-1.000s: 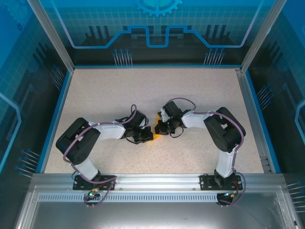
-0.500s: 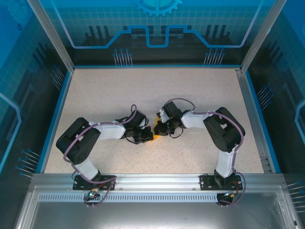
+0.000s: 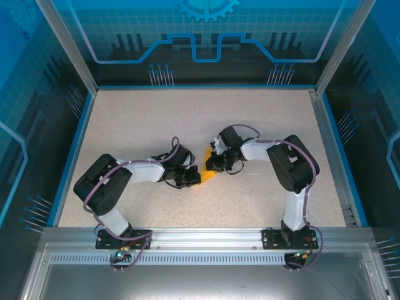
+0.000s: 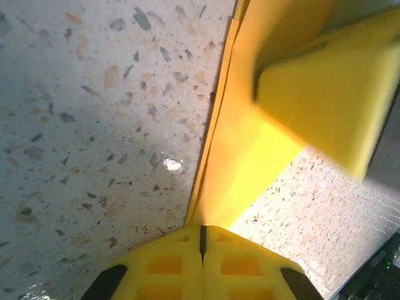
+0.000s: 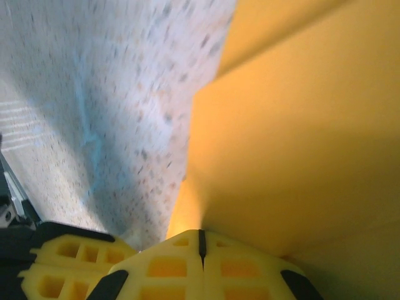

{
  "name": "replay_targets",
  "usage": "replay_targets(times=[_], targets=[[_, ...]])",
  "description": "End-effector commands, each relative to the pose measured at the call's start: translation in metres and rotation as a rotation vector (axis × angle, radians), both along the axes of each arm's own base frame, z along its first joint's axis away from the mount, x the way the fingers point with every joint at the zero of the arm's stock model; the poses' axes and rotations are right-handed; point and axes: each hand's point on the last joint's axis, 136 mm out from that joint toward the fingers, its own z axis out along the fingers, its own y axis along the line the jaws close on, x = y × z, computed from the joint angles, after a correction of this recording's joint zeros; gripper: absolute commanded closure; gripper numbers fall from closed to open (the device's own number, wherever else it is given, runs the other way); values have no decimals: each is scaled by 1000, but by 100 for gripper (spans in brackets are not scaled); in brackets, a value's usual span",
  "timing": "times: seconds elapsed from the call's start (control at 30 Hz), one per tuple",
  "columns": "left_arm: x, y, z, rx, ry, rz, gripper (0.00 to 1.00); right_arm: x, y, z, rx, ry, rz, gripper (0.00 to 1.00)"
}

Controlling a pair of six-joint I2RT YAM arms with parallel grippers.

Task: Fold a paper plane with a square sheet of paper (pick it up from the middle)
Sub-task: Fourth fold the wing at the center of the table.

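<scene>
Left gripper (image 4: 201, 236) tight on the paper (image 3: 210, 175) and closed right gripper sliding over it, mostly hidden beneath them

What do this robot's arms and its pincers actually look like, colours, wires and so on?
The left arm and the right arm each mix white shells with bulky black joint housings, on a black base. A purple cable loops along the outside of each arm. The left gripper and the right gripper end in bright yellow fingers moulded with square pockets, edged in black.
</scene>
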Motion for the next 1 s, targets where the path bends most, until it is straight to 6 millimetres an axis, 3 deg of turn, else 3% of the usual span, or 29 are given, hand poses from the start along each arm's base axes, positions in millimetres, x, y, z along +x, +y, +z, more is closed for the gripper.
replay_targets(times=[0.0, 0.4, 0.6, 0.67, 0.8, 0.97], targets=[[-38, 34, -39, 153, 164, 8, 100, 46, -49, -23, -129, -56, -136, 99], [-39, 32, -38, 141, 165, 1, 100, 108, -97, -19, -130, -83, -295, 99], [-36, 29, -36, 132, 156, -4, 100, 129, -104, 14, -101, -151, -327, 99], [-34, 28, -35, 129, 153, -6, 100, 127, -99, 33, -76, -185, -317, 99], [-30, 25, -31, 120, 142, -6, 100, 104, -82, 67, -42, -249, -270, 99], [-29, 23, -31, 115, 138, -9, 100, 57, -42, 71, -18, -233, -169, 98]])
